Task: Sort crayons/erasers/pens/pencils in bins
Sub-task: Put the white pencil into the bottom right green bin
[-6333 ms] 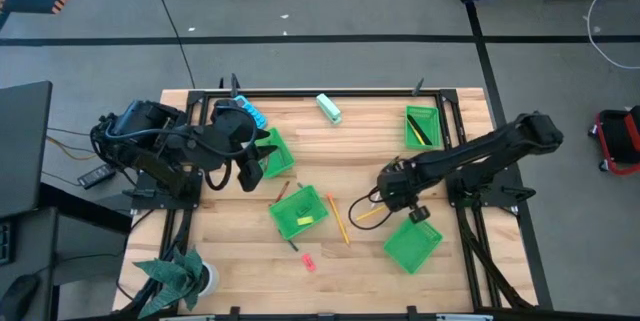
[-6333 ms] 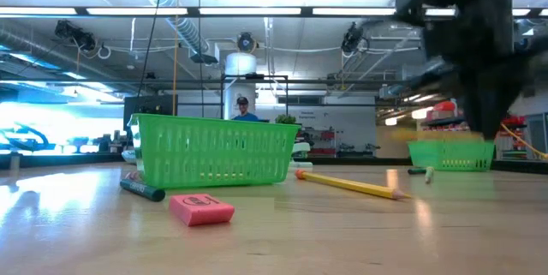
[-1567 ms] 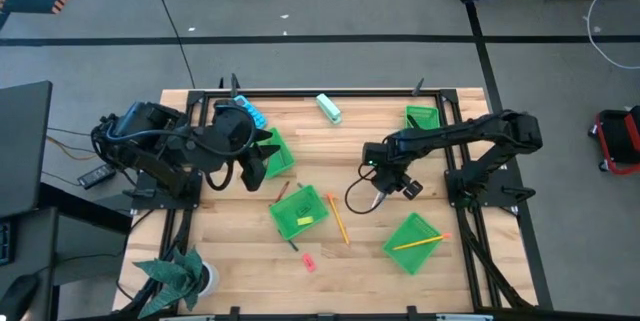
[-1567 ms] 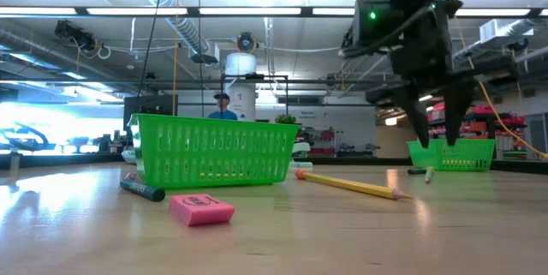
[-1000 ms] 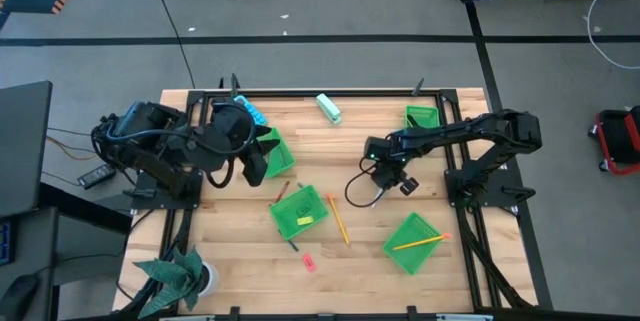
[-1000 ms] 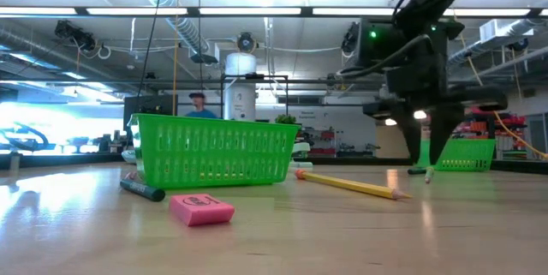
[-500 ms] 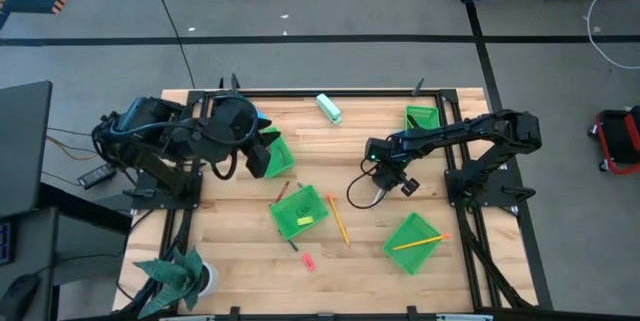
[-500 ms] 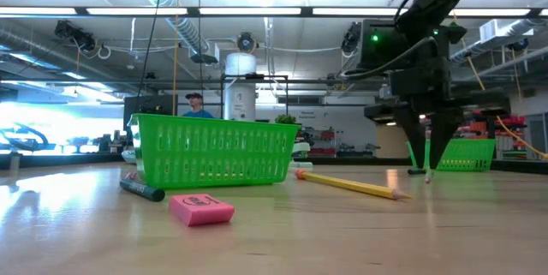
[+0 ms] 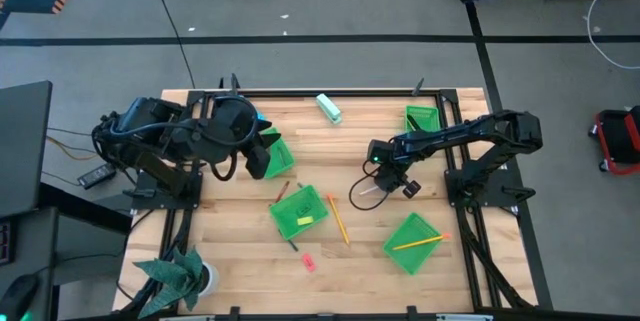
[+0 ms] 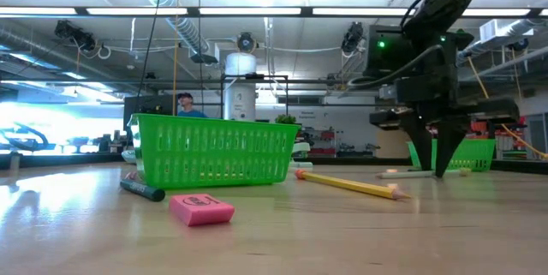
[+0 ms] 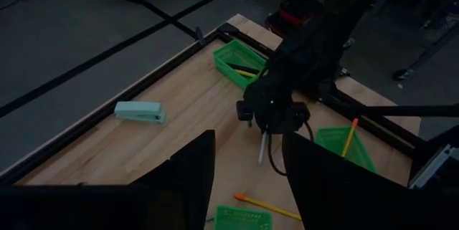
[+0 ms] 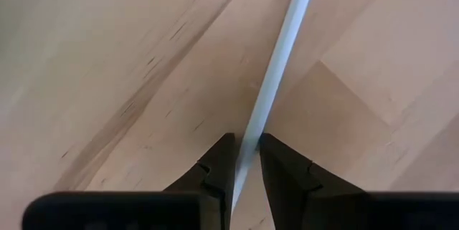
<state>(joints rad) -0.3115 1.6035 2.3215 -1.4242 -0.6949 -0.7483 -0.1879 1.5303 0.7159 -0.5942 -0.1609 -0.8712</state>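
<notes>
We saw the right gripper [image 9: 377,185] near the middle of the table [image 9: 370,121], its fingers [image 12: 219,165] not yet closed on a pale white pencil [image 9: 367,190]. In the high view the pencil's long axis ran on a slant, its free end pointing toward the table's left and front edges. The low view showed it lying nearly level just above the wood [image 10: 421,172], and the right wrist view showed the shaft running straight out between the two fingers [image 12: 276,87]. A second earlier the fingers had stood closer together and the pencil had hung more steeply; now it lay flatter. The left gripper [image 9: 262,158] hovered over the bin [image 9: 281,151] near the left edge, its fingers spread with nothing between them, unchanged from before. Only the low view showed the pink eraser [image 10: 201,209] and a dark crayon [image 10: 141,190] close up, in front of another bin [image 10: 214,150] and a yellow pencil [image 10: 347,184]. The high view and the left wrist view showed the teal block [image 11: 140,111] beside the far edge together with the right arm [image 11: 315,36].
</notes>
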